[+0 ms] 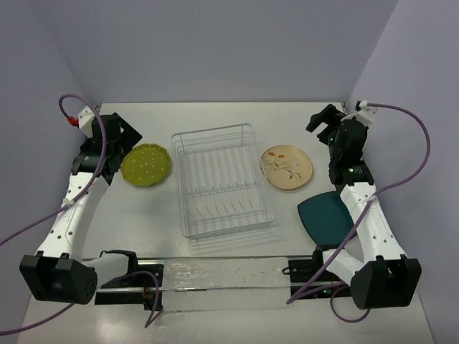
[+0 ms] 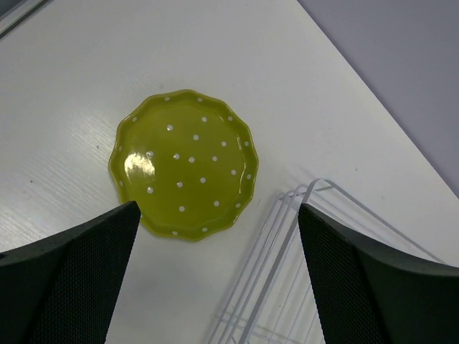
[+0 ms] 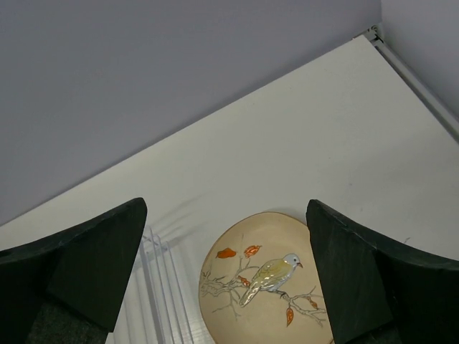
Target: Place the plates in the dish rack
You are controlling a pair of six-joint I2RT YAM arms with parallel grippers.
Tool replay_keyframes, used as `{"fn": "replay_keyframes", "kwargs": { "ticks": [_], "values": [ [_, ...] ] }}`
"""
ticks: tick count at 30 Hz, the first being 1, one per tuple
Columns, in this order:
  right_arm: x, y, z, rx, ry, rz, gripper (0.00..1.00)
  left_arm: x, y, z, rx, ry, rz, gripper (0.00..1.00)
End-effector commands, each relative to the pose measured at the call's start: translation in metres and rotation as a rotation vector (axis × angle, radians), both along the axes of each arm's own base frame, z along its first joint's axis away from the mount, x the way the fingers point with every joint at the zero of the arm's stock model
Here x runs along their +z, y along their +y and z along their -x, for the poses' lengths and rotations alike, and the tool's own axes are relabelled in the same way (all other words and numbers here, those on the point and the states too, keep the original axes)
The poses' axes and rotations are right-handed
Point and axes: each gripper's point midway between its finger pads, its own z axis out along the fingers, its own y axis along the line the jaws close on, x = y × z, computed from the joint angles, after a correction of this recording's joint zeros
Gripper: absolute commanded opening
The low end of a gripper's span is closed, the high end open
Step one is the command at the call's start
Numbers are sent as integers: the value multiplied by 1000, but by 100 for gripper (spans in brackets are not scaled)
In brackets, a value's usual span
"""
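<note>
L pincer (image 2: 216, 211) wide open, holding nothing, above green plate (image 2: 183, 163), which lies flat on bench (image 1: 229, 118) just left of rack (image 1: 222, 183). R pincer (image 3: 226, 208) wide open too, nothing held, over beige plate (image 3: 265, 283) right of rack. Teal plate (image 1: 323, 215) by R arm, partly hidden.

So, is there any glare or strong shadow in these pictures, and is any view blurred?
Top external: even light, only soft shadows, a bright reflection on the glossy strip at the near edge. Left wrist: one glare spot on the yellow-green plate, otherwise sharp. Right wrist: the beige plate is sharp, but the wires of the dish rack almost vanish against the white table.
</note>
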Motion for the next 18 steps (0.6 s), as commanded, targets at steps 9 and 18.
{"fn": "replay_keyframes", "kwargs": {
  "ticks": [9,18],
  "values": [
    [-47,-31,6,-56,215,7,100,27,-32,-82,-152,-118,20,99],
    [-128,-27,5,210,400,-92,99,11,-52,-125,-248,-89,32,99]
  ]
}}
